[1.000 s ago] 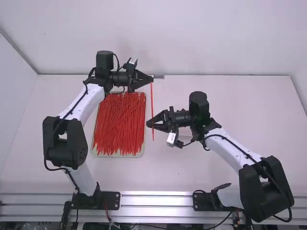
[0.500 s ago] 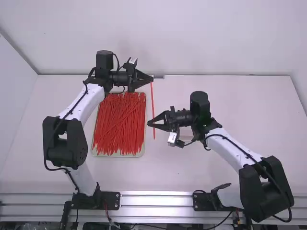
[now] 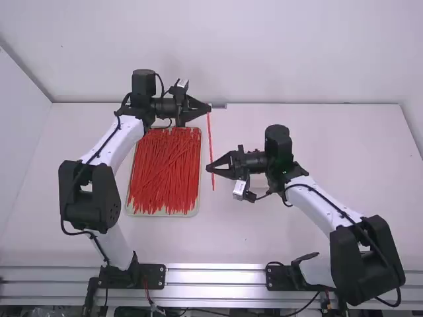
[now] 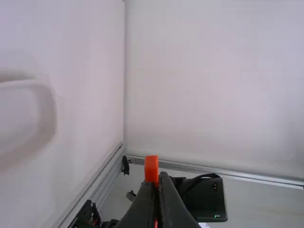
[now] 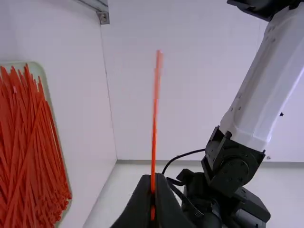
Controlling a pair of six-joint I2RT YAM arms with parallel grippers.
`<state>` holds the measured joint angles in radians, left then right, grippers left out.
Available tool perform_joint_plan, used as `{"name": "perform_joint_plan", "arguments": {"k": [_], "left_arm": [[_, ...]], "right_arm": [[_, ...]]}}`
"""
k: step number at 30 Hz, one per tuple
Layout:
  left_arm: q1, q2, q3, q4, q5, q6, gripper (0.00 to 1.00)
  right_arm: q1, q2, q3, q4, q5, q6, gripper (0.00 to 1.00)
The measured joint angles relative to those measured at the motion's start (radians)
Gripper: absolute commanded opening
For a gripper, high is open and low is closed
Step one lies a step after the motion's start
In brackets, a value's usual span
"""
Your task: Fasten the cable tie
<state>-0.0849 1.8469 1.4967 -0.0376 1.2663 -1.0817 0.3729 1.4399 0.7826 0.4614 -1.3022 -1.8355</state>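
One red cable tie hangs upright in the air between both grippers, just right of the tray. My left gripper is shut on its head end at the top; in the left wrist view the orange head sticks out above the closed fingertips of that gripper. My right gripper is shut on the strap lower down, with a short tail below it. From the right gripper in the right wrist view, the strap runs straight away.
A pale tray heaped with a great many red cable ties lies left of centre, under the left arm. Its ties also appear in the right wrist view. Bare white table stretches to the right and front.
My right gripper has shifted slightly to the right, taking the tie's lower end with it, so the tie leans a little. The left gripper has barely moved.
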Motion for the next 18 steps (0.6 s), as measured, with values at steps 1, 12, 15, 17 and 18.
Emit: {"name": "perform_joint_plan", "arguments": {"k": [1,12,15,17,18], "left_arm": [[0.000,0.000,0.000,0.000,0.000,0.001,0.02],[0.000,0.000,0.000,0.000,0.001,0.007,0.02],[0.000,0.000,0.000,0.000,0.001,0.009,0.02],[0.000,0.000,0.000,0.000,0.001,0.009,0.02],[0.000,0.000,0.000,-0.001,0.001,0.009,0.02]], "right_arm": [[0.000,0.000,0.000,0.000,0.000,0.000,0.00],[0.000,0.000,0.000,0.000,-0.001,0.000,0.00],[0.000,0.000,0.000,0.000,0.000,0.000,0.00],[0.000,0.000,0.000,0.000,0.000,0.000,0.00],[0.000,0.000,0.000,0.000,0.000,0.000,0.00]]}}
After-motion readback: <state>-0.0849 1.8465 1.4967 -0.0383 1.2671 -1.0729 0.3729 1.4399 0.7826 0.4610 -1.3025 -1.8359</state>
